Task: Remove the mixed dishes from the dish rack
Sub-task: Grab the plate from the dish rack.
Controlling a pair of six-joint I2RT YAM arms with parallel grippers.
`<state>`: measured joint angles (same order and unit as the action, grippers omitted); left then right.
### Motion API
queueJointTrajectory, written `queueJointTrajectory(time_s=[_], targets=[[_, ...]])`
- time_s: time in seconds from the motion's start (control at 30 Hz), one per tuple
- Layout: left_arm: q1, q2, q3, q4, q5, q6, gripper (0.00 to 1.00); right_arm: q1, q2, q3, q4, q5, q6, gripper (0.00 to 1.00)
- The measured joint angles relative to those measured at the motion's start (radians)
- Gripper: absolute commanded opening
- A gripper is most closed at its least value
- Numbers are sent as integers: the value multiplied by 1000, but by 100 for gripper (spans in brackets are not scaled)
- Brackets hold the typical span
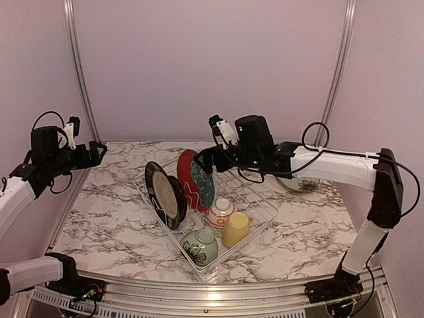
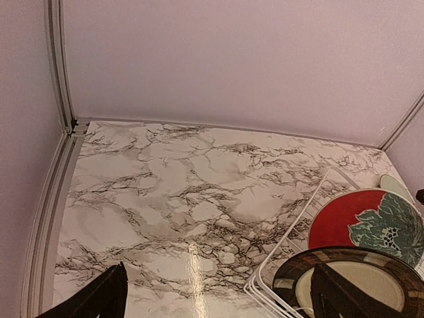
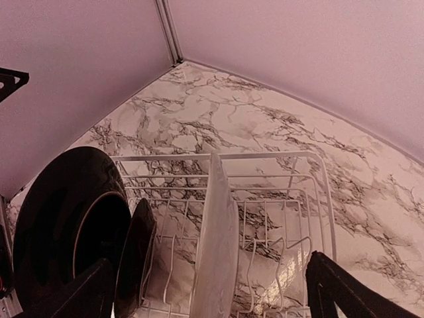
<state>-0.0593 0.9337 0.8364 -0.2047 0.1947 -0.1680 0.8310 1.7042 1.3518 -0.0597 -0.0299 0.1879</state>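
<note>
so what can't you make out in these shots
- plate behind the right arm, top view: mostly hidden by the arm, pattern unclear
- black-rimmed plates, left wrist view: cut off by the bottom edge
- edge-on plate, right wrist view: only its rim and pale back show, so which plate is unclear

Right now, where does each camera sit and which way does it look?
Top: high and behind, looking down on the rack; left arm and right arm show.
Left wrist: faces across the table toward the rack; left fingers show.
Right wrist: looks down on an edge-on plate in the rack; right fingers show.
Shared: both wrist views catch the black-rimmed plates.
</note>
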Motion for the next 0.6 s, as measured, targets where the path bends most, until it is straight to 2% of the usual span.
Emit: queueJointTrajectory(time_s=[0.1, 0.3, 0.6], targets=[[0, 0, 0, 0, -5, 0, 99, 35, 68, 69, -64, 86, -6, 95], [0, 0, 0, 0, -5, 0, 99, 86, 178, 171, -211, 267, -8, 83], [0, 0, 0, 0, -9, 0, 99, 92, 208, 182, -298, 306, -5, 63]])
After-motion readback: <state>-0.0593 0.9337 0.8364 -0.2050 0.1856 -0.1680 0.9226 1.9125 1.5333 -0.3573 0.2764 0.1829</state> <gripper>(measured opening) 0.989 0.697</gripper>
